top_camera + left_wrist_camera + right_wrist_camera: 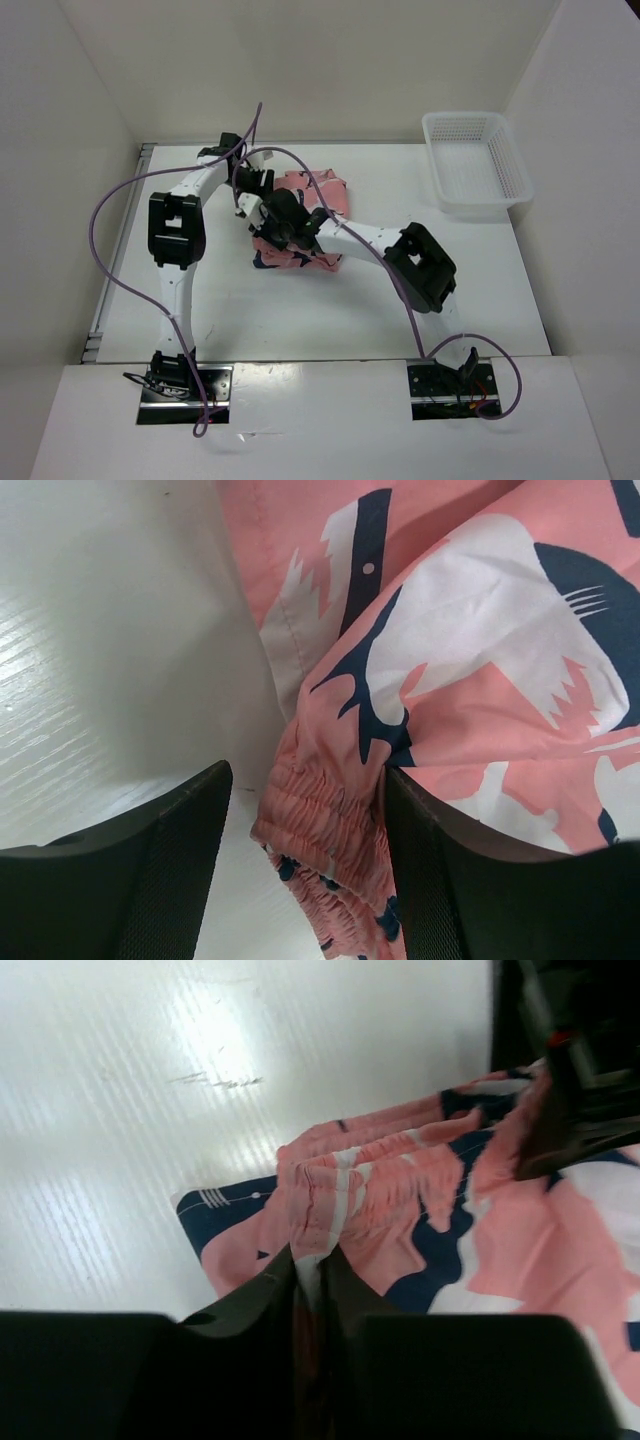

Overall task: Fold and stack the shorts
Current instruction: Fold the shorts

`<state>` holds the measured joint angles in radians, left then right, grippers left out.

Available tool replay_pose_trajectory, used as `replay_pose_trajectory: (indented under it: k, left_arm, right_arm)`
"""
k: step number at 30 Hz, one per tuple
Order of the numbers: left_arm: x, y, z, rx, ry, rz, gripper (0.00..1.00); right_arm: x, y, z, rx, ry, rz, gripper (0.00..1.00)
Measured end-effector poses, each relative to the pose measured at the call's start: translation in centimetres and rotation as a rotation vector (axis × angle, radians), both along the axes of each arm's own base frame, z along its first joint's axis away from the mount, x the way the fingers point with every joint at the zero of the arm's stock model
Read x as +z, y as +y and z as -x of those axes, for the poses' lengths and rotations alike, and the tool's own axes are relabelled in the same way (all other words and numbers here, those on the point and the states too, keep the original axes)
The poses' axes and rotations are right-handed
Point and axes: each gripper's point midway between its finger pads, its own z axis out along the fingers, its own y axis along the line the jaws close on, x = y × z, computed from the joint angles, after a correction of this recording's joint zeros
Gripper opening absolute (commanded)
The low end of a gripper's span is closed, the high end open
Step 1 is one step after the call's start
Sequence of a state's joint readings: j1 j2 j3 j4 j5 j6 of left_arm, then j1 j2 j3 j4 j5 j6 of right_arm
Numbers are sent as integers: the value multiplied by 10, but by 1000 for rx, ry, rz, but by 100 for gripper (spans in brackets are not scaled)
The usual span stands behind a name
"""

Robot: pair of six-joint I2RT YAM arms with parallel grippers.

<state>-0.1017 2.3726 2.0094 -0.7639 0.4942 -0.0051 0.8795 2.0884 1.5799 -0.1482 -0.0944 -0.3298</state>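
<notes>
Right wrist shows right gripper (310,1262) clamped on the shorts (425,1205); left gripper (307,780) apart.

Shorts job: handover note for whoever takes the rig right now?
Left gripper: open, fingers either side of the elastic waistband, not clamped on it.
Right gripper: shut on a gathered edge of the shorts.
Shorts: bunched in the middle of the table, under both wrists. The white mesh basket sits at the far right, apart from them.
Done: no neat fold or stack visible.
Left: flatten, fold, stack.
</notes>
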Motion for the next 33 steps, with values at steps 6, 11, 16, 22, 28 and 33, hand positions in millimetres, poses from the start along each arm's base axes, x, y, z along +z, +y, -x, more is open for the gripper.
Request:
replay_pose_trajectory:
  k: [6,11,16,22,28,33]
  left_arm:
    - [2,3,-6,8,-22,-18,71]
    - [2,6,-8,17,-29,-40,77]
    - [7,11,-10,28,-45,-64,84]
    - [71,17,-21,51,-192,-70,87]
    - [150,14,-21,48,-356,-34,62]
    - [119,-1,10,6,-241,-23,36]
  right_arm:
    - [-18,2,8,51,20,33,52]
    - [-12,9,28,129,85,16,59]
    - [41,6,47,171,96,-58,24]
    - [118,-32,60,104,11,-170,14]
    - [81,-72,37,-51,76,-112,0]
    - [22,-109,26,-183,181,-14,0]
